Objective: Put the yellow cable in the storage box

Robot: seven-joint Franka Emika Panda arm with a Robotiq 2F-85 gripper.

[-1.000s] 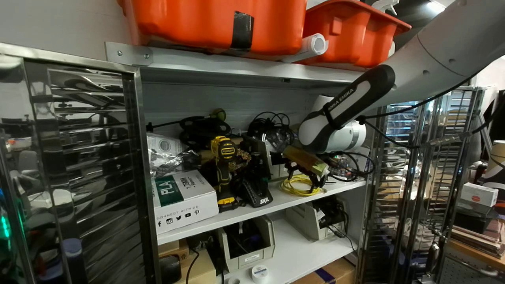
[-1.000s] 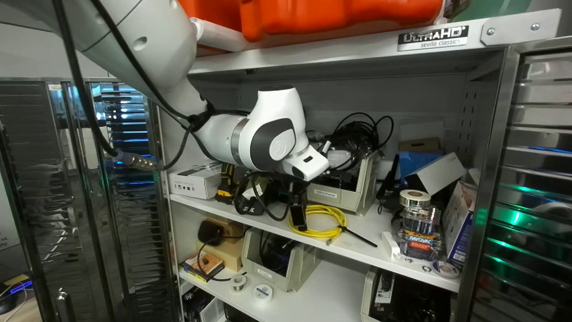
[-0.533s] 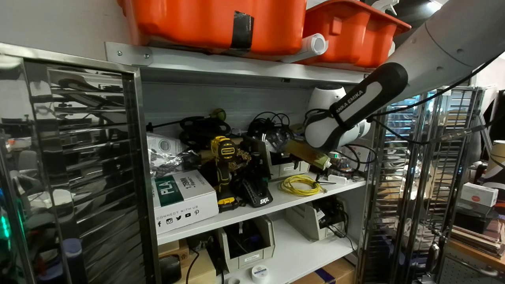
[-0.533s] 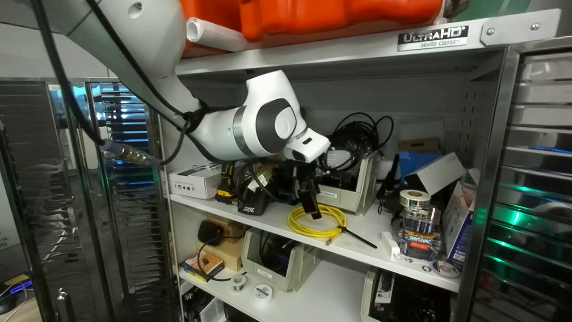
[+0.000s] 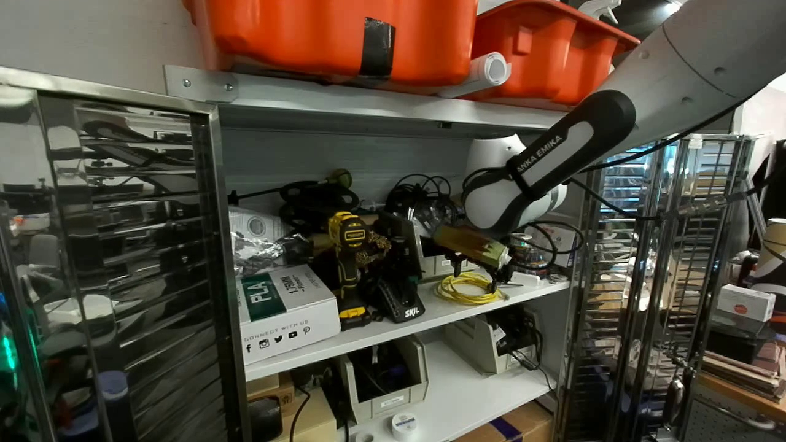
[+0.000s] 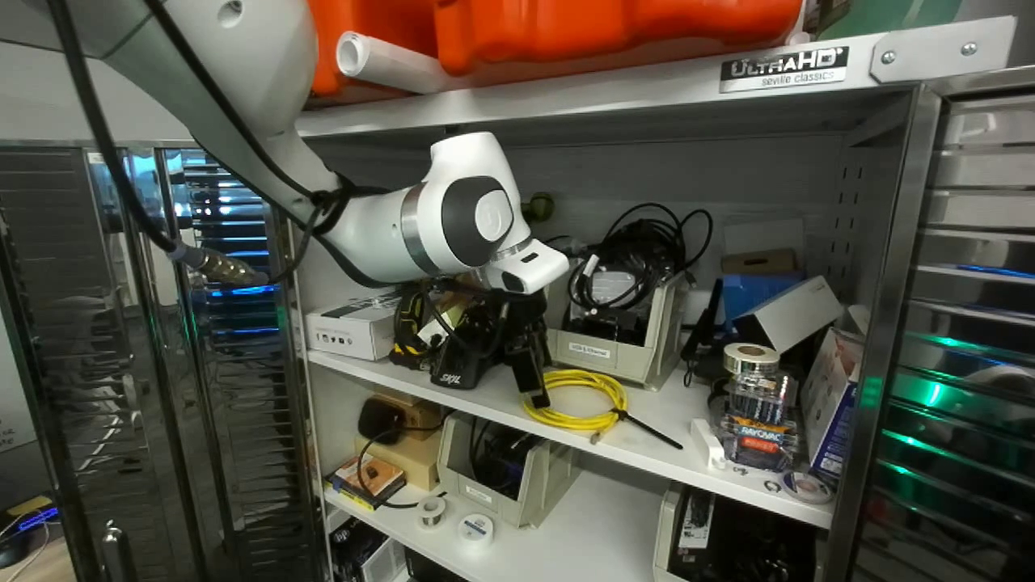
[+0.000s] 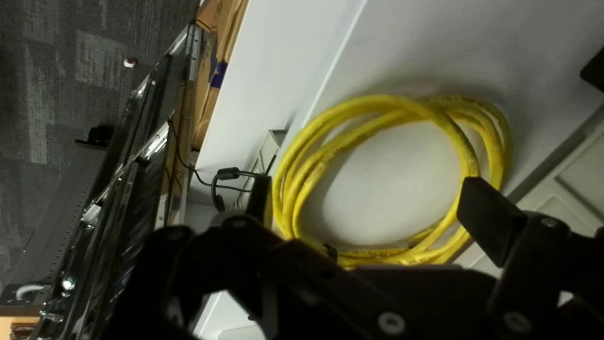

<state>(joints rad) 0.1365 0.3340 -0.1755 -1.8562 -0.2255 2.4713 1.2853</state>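
Black two-finger gripper (image 7: 370, 205), its fingers (image 7: 490, 222) spread wide apart over a bright yellow coiled cable (image 7: 382, 105).
In the wrist view the fingers stand at opposite sides of the coil; whether they touch it cannot be told. The cable lies flat on a white shelf (image 6: 667, 404), a thin black strap (image 6: 653, 431) at its edge, just in front of a beige plastic bin (image 6: 631, 365) holding black looped cords (image 6: 647, 259).

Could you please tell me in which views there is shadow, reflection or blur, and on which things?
Wrist view: soft shadow on the shelf beside the yellow cable, the gripper dark and slightly blurred; in both exterior views, reflections on the shiny doors, some of them green.
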